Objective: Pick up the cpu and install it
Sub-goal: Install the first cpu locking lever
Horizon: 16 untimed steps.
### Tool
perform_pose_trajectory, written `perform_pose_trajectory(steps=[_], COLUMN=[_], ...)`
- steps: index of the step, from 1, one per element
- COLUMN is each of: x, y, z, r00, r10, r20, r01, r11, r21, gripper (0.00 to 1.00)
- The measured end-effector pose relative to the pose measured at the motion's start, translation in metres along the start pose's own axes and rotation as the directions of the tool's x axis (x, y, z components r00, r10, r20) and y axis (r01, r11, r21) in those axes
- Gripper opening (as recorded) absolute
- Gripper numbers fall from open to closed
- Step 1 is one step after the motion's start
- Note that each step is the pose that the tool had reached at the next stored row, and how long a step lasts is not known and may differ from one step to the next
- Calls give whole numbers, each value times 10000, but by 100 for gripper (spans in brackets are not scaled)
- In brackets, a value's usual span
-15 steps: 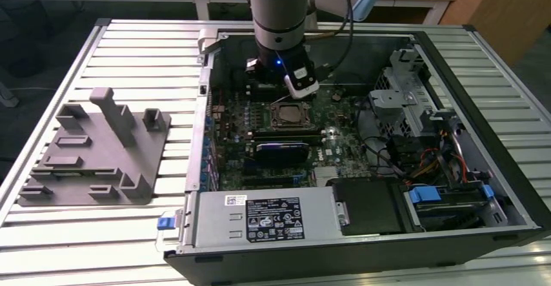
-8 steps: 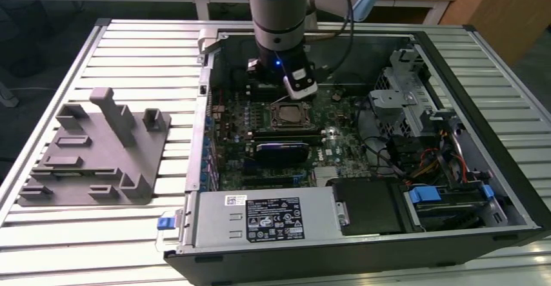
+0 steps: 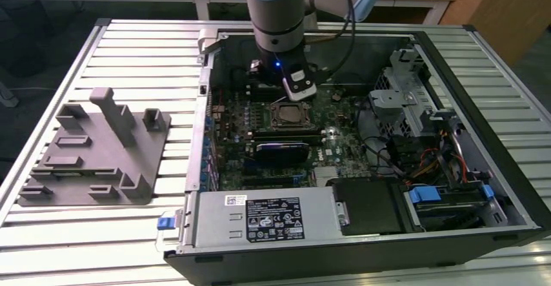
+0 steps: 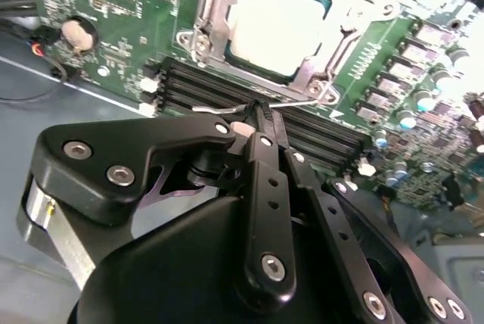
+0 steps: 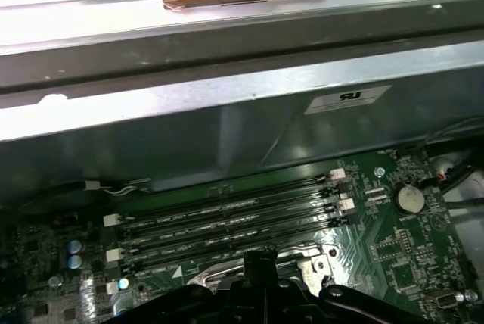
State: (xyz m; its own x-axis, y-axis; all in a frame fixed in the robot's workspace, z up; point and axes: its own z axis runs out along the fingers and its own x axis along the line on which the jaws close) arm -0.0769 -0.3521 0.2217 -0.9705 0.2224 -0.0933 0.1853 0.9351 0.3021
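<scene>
you had cpu (image 4: 278,23) seated in socket (image 4: 214,14); gripper (image 4: 261,112) fingers clenched together at latch lever (image 4: 302,102); locking looked unfinished.

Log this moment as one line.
cpu: lying in socket, not in claw | claw: shut, tips at the socket's wire lever

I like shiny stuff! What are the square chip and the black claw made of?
The cpu looks like metal on top: smooth, silvery-white, gleaming under the light. The claw looks like black metal or hard plastic, matt with a faint sheen, joined by shiny screws; I cannot tell which.
</scene>
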Motion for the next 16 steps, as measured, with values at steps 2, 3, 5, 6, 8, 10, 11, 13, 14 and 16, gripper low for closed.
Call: perform_pose_trajectory(steps=[2,3,5,6,8,10,11,13,14,16], x=[-1,-1,-1,-1,1,4,5,-1,-6,-14], y=[0,0,-2,-3,-5,1,7,21,27,33], z=[5,9,15,18,28,38,43,51,56,62], r00=[9999,9998,9997,9997,9997,9997,9997,9997,9996,9996], r10=[-23,-34,-42,-41,-36,-34,-34,-22,-10,12], r20=[145,211,256,257,259,259,260,263,267,274], r01=[23,35,43,42,38,35,35,23,11,-11], r11=[10000,10000,10000,10000,10000,10000,10000,10000,10000,10000], r21=[-24,-38,-48,-48,-47,-44,-45,-44,-42,-42], gripper=[11,11,11,11,11,11,11,11,11,11])
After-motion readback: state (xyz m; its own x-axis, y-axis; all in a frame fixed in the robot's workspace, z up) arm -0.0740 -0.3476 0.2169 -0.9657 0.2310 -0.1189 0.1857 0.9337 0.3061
